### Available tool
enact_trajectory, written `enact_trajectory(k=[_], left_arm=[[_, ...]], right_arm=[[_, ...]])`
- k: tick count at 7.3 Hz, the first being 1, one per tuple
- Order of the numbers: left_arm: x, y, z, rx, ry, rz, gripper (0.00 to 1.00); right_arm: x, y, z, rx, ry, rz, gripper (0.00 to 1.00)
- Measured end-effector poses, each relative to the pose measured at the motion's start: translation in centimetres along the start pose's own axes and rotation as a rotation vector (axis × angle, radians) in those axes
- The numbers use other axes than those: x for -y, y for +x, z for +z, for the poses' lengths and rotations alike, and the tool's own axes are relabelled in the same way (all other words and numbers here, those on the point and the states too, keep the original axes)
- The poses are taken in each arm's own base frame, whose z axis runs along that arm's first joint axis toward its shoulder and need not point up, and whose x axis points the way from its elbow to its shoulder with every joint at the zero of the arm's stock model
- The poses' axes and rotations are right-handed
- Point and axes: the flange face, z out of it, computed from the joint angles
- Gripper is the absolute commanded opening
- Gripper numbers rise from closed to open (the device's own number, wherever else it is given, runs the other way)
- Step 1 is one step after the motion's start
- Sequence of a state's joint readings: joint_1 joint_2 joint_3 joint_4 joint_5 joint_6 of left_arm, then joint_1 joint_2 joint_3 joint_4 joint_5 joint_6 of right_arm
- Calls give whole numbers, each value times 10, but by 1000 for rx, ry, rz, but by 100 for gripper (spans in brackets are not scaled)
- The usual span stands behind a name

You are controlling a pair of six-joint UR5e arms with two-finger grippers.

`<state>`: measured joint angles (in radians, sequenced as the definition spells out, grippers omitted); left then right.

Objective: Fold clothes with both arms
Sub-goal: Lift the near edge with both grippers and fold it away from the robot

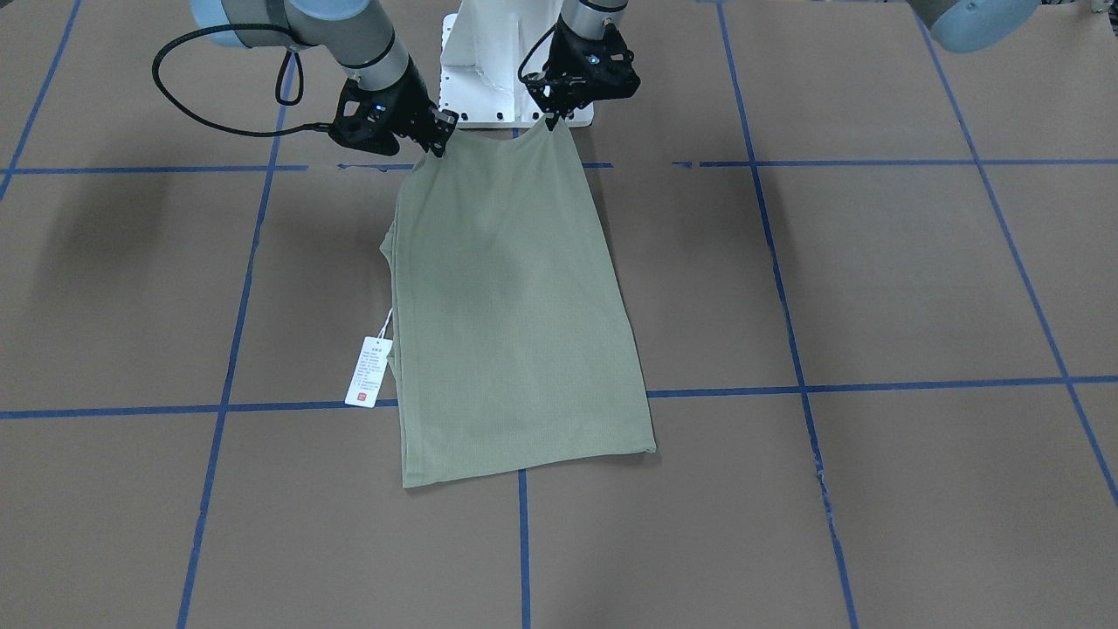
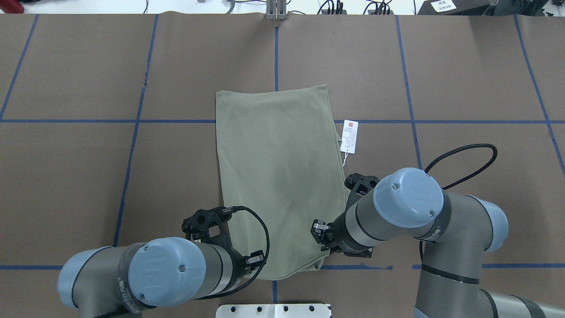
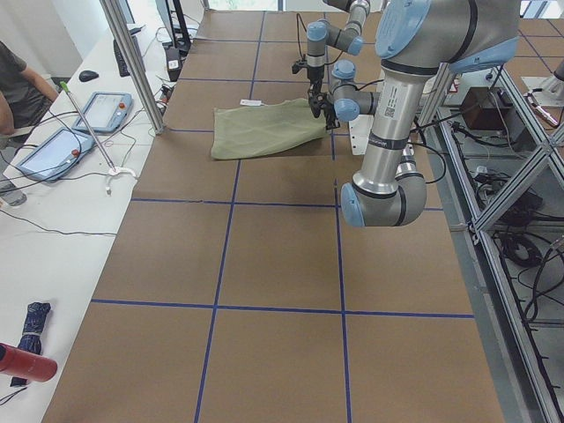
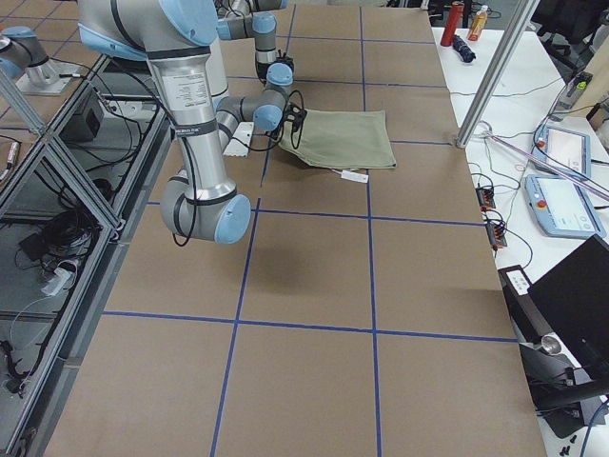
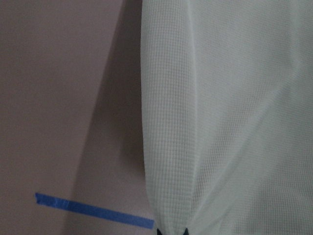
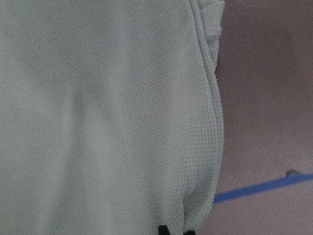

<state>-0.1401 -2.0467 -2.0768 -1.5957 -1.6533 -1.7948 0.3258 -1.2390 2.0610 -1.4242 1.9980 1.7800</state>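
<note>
The sage-green shirt (image 1: 515,306) lies folded into a long narrow rectangle on the brown table, its white hang tag (image 1: 367,371) sticking out at one side. It also shows in the overhead view (image 2: 278,168). Both grippers pinch the shirt's edge nearest the robot and hold that edge raised. My left gripper (image 1: 550,120) is shut on one corner; the left wrist view shows its tips (image 5: 170,230) closed on cloth. My right gripper (image 1: 437,144) is shut on the other corner; the right wrist view shows its tips (image 6: 175,230) on cloth. The collar and sleeves are hidden.
The white pedestal base (image 1: 489,70) stands just behind the held edge. Blue tape lines (image 1: 873,384) grid the table. In the left side view a metal post (image 3: 132,62) and a side bench with tablets (image 3: 106,110) stand beyond the table's far edge.
</note>
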Motion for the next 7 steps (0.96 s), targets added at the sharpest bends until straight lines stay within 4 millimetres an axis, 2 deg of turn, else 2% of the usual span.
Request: enact_trajectory(k=[1,2,3,4,5,7], left_arm=[[-9,-3,-16,19,-9,6,0],[-12,-4,-30,26,-14,12,0],[-12,-3,-36,26,-14,28,0],[-3,-1,-40,18,1,48,0],[19,4,-48,5,35,61,0],[77,12,-62,-13,125,78,0]], right_arm=[[-15,3,-7,7,-36,-2,0],[-21,4,-9,9,-46,-4,0],[-15,3,-11,15,-31,5,0],[2,-1,-18,29,3,21,0],[21,-8,-28,52,49,37,0],[63,-39,-41,99,152,75,0]])
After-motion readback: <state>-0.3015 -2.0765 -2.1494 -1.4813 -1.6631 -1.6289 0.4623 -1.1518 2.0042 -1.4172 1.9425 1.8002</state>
